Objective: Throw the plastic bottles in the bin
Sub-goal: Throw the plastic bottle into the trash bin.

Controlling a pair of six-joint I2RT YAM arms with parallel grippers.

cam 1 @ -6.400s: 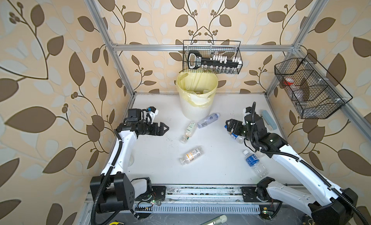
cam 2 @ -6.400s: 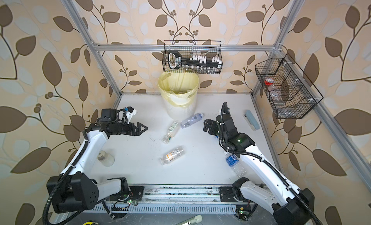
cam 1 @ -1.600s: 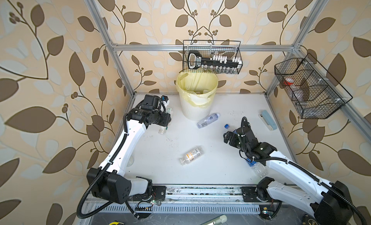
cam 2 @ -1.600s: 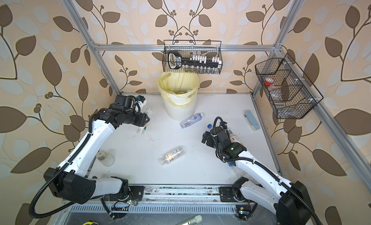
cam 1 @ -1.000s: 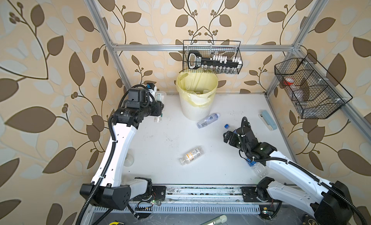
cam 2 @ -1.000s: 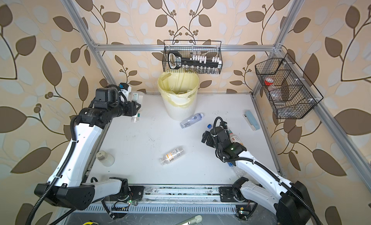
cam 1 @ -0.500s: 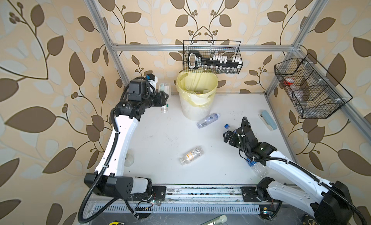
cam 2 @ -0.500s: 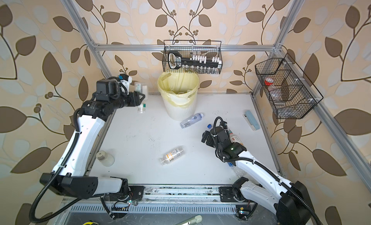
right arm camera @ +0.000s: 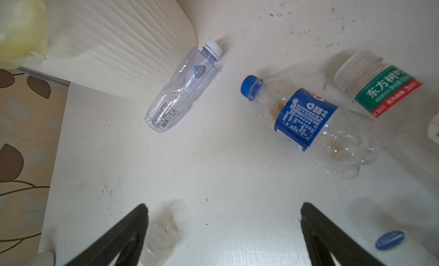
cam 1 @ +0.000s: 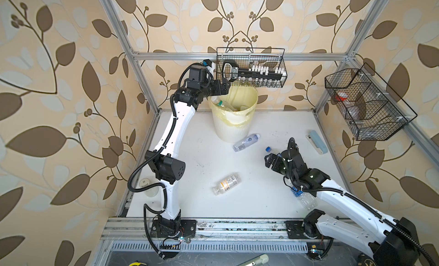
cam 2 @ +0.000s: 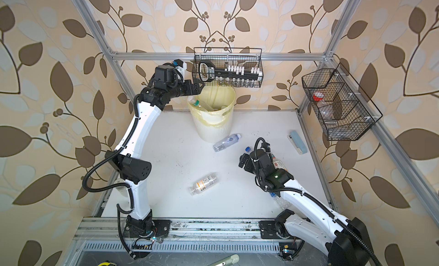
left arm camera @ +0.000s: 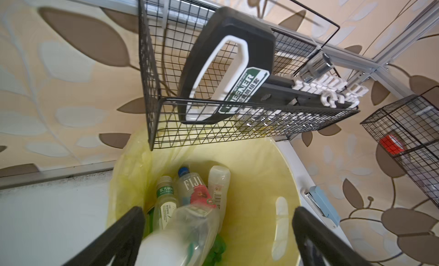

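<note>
Bin: you are working with one round cream ribbed plastic bin (cam 1: 232,131) with a yellow bag liner, standing at the table's back edge, right under a basket
Bottles in bin: four are showing: green-labelled bottle (left arm camera: 165,200), clear FIJI bottle (left arm camera: 192,188), pale white bottle (left arm camera: 219,181), blurred clear bottle (left arm camera: 183,231)
Bottles on table: five are lying flat: crushed white-capped bottle (cam 1: 245,142) just beside the bin, orange-labelled bottle (cam 1: 226,183) mid-table, blue-capped blue-labelled bottle (right arm camera: 306,117), capless green-and-red-labelled bottle (right arm camera: 380,91), blue-labelled bottle (cam 1: 303,198) under your right forearm
Left gripper (cam 1: 225,86): you are hanging it over the bin's rim, jaws spread far wider than the blurred clear bottle below them
Right gripper (cam 1: 270,160): you are hovering it low, jaws wide and empty, near the blue-capped blue-labelled bottle
Baskets: two black wire mesh baskets (cam 1: 251,72) (cam 1: 368,105) are hanging on the frame
Open room: the white tabletop (cam 1: 261,193) is lying bare around the two bottles between your arms; one pale blue rectangular block (cam 1: 318,142) is sitting near the right edge
</note>
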